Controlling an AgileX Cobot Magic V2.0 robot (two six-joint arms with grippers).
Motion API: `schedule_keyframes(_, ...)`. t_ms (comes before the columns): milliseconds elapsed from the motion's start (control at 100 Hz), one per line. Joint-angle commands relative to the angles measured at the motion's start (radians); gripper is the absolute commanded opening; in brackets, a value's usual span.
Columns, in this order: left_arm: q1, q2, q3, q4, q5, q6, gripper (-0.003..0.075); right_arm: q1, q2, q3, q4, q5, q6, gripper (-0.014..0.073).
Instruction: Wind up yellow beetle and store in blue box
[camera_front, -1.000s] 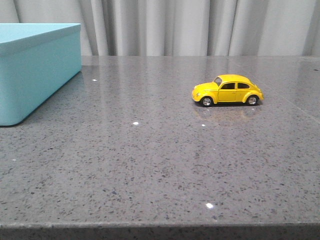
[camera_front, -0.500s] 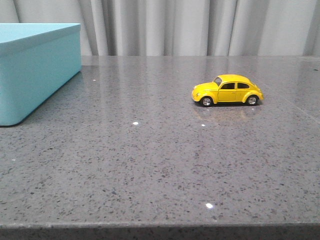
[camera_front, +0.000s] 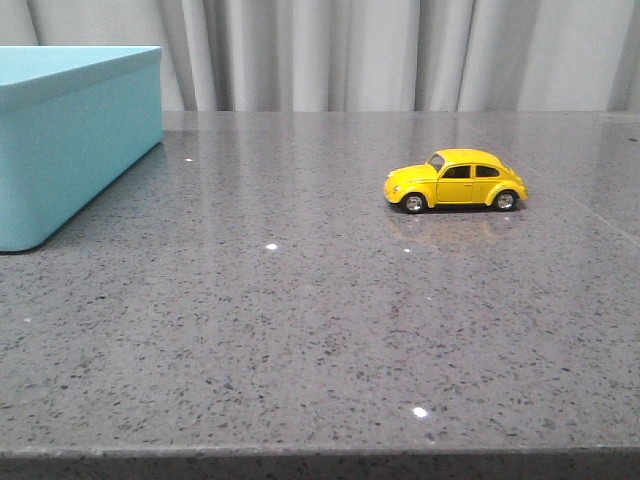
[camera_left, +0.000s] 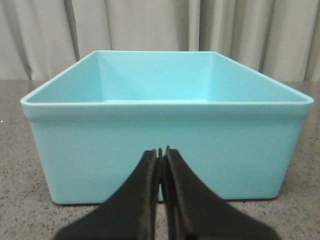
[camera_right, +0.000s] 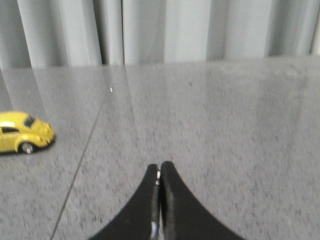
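Note:
The yellow beetle (camera_front: 455, 180) stands on its wheels on the grey stone table, right of the middle, nose pointing left. It also shows at the edge of the right wrist view (camera_right: 22, 132). The blue box (camera_front: 70, 135) sits at the far left, open on top. In the left wrist view the blue box (camera_left: 165, 135) fills the frame and looks empty inside. My left gripper (camera_left: 160, 151) is shut and empty, just short of the box's near wall. My right gripper (camera_right: 160, 167) is shut and empty above bare table, well apart from the car. Neither gripper shows in the front view.
The grey speckled table (camera_front: 300, 320) has its front edge along the bottom of the front view. A grey curtain (camera_front: 400, 50) hangs behind the table's far edge. A thin seam (camera_right: 80, 165) runs across the tabletop near the car.

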Motion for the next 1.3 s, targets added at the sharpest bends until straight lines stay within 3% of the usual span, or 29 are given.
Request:
schedule_keyframes(0, -0.001, -0.032, 0.021, -0.025, -0.127, -0.007, -0.0019, -0.005, -0.023, -0.017, -0.011, -0.149, -0.008, -0.0058)
schedule_keyframes(280, 0.001, -0.019, -0.067, -0.075, -0.087, -0.007, -0.0019, -0.003, -0.018, -0.051, -0.011, -0.167, -0.007, -0.0058)
schedule_keyframes(660, 0.001, 0.150, -0.271, -0.071, -0.015, -0.007, -0.0019, -0.003, 0.148, -0.314, 0.001, 0.176, 0.007, -0.0058)
schedule_keyframes(870, 0.001, 0.301, -0.392, -0.067, 0.064, -0.007, -0.0019, -0.003, 0.311, -0.440, 0.024, 0.270, 0.007, -0.0058)
schedule_keyframes(1040, 0.001, 0.405, -0.463, -0.067, 0.098, -0.007, -0.0019, -0.003, 0.425, -0.529, 0.024, 0.282, 0.007, -0.0058)
schedule_keyframes(1290, 0.001, 0.446, -0.466, -0.067, 0.092, -0.007, -0.0019, -0.002, 0.456, -0.533, 0.042, 0.273, 0.008, -0.0058)
